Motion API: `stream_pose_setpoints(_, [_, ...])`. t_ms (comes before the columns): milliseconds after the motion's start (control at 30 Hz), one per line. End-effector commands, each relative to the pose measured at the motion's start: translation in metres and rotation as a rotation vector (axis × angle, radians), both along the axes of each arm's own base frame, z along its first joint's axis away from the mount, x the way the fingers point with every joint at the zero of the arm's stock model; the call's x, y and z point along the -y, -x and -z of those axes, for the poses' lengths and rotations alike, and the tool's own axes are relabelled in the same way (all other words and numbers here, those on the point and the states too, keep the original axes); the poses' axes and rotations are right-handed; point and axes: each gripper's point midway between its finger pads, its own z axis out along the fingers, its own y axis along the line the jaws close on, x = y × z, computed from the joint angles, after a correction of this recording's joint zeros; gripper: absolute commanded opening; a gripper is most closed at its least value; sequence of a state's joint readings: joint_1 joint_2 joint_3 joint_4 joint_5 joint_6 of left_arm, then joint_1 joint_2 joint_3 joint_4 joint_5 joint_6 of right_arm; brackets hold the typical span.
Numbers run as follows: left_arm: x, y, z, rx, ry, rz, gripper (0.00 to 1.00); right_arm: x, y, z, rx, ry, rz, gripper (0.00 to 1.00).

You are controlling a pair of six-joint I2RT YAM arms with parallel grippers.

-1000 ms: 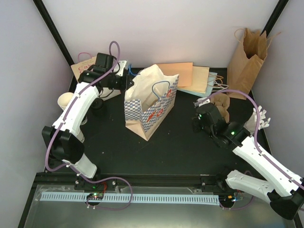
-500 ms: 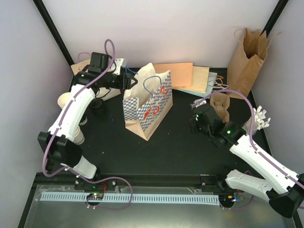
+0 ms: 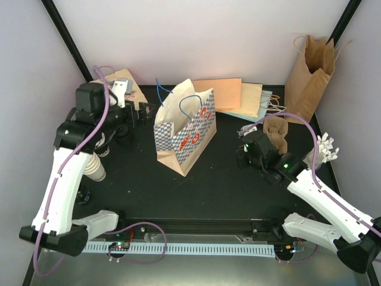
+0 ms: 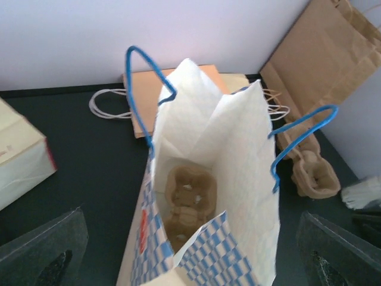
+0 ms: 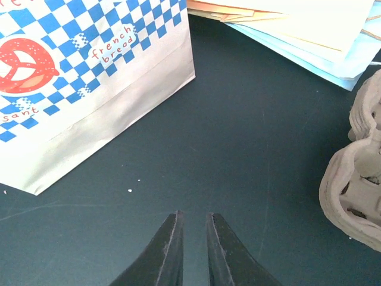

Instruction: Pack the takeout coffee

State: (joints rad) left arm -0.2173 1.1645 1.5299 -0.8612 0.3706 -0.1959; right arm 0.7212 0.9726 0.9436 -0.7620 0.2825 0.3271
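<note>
L gripper (image 3: 139, 111) sits just left of the checkered bag (image 3: 186, 130), fingers spread wide, holding nothing. R gripper (image 5: 193, 223) is well above the table (image 3: 220, 185) btwn the bag and a spare cardboard carrier (image 3: 275, 132) – fingers only a crack apart, nothing btwn them.

A carrier tray (image 4: 187, 199) lies at the bottom of the bag, no cup in it. Ribbed cream cups stand at the table's left edge, partly under the L arm (image 3: 65, 173) – coffee not yet packed.

Risks:
- Bag looks light and tall, its white liner crumpled at the mouth. A cup catching the rim or a blue handle (image 4: 140, 89) could prob tip it.
- L arm swinging for a cup could knock it over, since it hangs right above.
- Tray may not lie flat, so a cup set in could lean.

Hard to tell: black lids vanish against the dark table, and cup count is unclear w/ the arm covering that corner.
</note>
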Motion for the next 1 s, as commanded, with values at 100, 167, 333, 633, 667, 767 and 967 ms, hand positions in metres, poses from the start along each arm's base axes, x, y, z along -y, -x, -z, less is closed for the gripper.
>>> stream_pose_setpoints(100, [-0.058,0.040,0.027,-0.063,-0.015,-0.225,0.99,-0.009,-0.001,0.006,-0.015,-0.053,-0.011,0.16])
stream_pose_setpoints(167, [-0.077,0.048,0.040,-0.085,-0.038,-0.316,0.99,-0.011,0.001,0.011,-0.026,-0.068,-0.019,0.17])
stream_pose_setpoints(333, [-0.112,0.062,0.076,-0.206,-0.131,-0.463,0.99,-0.017,0.009,0.021,-0.050,-0.112,-0.048,0.33])
stream_pose_setpoints(633, [-0.109,0.077,0.106,-0.258,-0.063,-0.482,0.99,-0.013,0.018,0.039,-0.084,-0.152,-0.021,0.99])
stream_pose_setpoints(667, [-0.109,0.076,0.110,-0.270,-0.050,-0.492,0.99,-0.013,0.018,0.041,-0.086,-0.155,-0.017,1.00])
stream_pose_setpoints(767, [-0.109,0.075,0.125,-0.321,-0.016,-0.521,0.99,-0.011,0.016,0.046,-0.081,-0.169,0.012,1.00])
stream_pose_setpoints(967, [-0.109,0.069,0.135,-0.325,-0.099,-0.465,0.99,-0.011,0.013,0.049,-0.071,-0.179,0.031,1.00])
